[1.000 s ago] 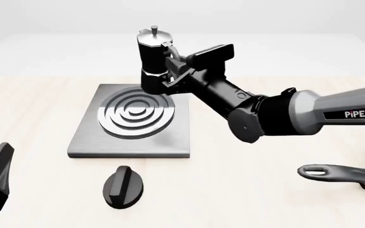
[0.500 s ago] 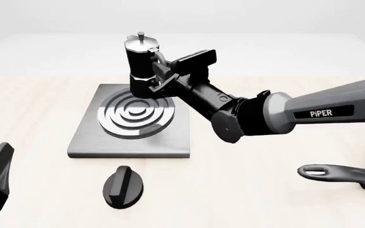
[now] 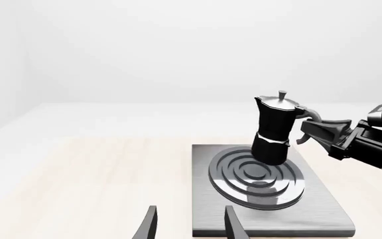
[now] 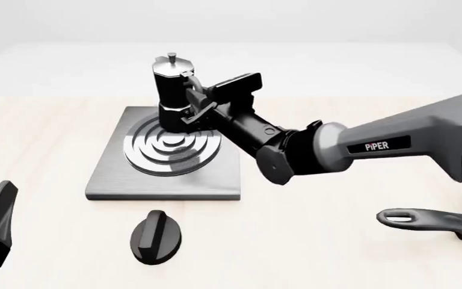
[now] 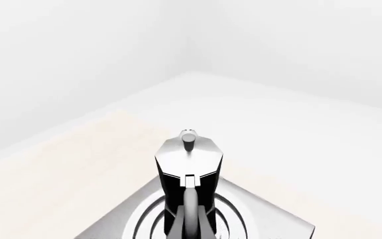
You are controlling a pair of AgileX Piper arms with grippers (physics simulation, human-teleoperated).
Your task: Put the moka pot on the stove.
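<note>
front view shows the right gripper (image 4: 192, 107) clamped on the moka pot (image 4: 171, 90) handle, pot hanging just over the stove (image 4: 110, 171) rings near its far edge; letting go tilted could tip it.

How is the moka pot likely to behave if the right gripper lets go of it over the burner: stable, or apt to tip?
The moka pot, tall with a pinched waist, probably tips more easily than something squat. Held by its side handle in the right gripper, it may swing or tilt. The stove looks flat, so it should stand if released upright.
</note>
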